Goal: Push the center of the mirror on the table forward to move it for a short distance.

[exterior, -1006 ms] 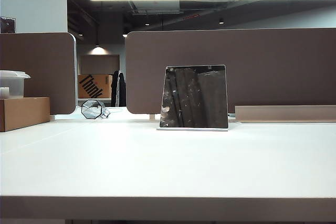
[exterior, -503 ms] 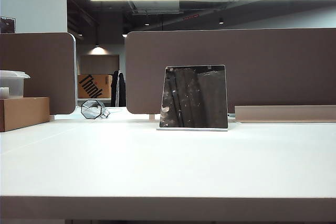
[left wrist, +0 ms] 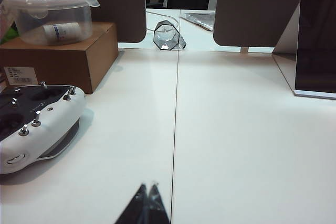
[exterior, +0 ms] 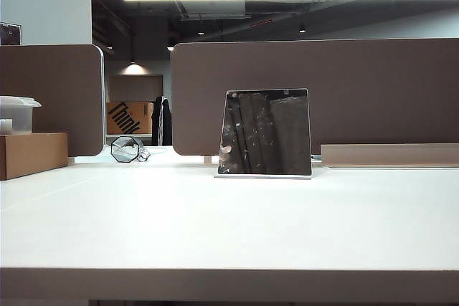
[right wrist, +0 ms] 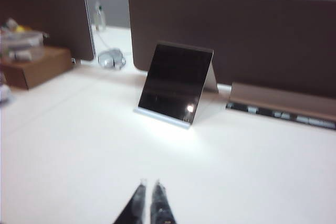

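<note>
Both grippers hover over the near part of the white table [exterior: 229, 227], neither in sight of the exterior camera. The left gripper [left wrist: 146, 186] shows only its two dark fingertips, pressed together and holding nothing; a white handheld controller [left wrist: 32, 124] lies on the table near it. The right gripper [right wrist: 148, 185] has its tips nearly touching, with a thin gap between them, and is likewise empty, well short of the mirror [exterior: 265, 132].

Farther back, the mirror stands near the table's middle, leaning back on its thin white base plate [exterior: 262, 176], its dark face reflecting the ceiling. At the left edge a cardboard box [exterior: 32, 154] carries a clear plastic container [exterior: 17, 114]. A small octagonal glass object [exterior: 125, 149] sits beyond, near the gap between the brown partition panels [exterior: 358, 91] that close the table's far side.
</note>
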`<state>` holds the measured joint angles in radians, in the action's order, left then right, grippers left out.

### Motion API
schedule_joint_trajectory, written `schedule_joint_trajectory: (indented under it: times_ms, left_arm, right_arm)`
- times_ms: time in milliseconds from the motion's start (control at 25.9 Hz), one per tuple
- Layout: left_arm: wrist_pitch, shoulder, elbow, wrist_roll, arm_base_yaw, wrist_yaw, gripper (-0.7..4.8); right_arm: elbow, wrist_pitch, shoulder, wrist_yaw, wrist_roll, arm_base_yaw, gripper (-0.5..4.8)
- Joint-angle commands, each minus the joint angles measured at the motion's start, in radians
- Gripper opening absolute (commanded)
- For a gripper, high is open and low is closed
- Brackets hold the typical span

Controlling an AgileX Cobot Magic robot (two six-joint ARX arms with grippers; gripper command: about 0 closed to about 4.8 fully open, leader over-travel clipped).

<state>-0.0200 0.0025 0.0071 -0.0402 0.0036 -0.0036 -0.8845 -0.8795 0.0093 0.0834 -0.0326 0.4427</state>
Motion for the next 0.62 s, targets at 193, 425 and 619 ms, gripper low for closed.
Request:
schedule_joint_trajectory:
  times_ms: [193, 425, 619]
  left_arm:
    - [0.006, 0.000, 0.000, 0.003, 0.002, 0.001, -0.05]
    - [0.006, 0.000, 0.000, 0.003, 0.002, 0.001, -0.05]
    - [0.006, 0.000, 0.000, 0.003, 0.002, 0.001, -0.05]
  right_arm:
    - [0.000, -0.120, -0.004, 0.080, 0.010, -0.001, 0.28]
    - [0.002, -0.090, -0.004, 0.166, -0.014, -0.001, 0.28]
    - [0.126, 0.075, -0.004, 0.187, 0.022, -0.047, 0.27]
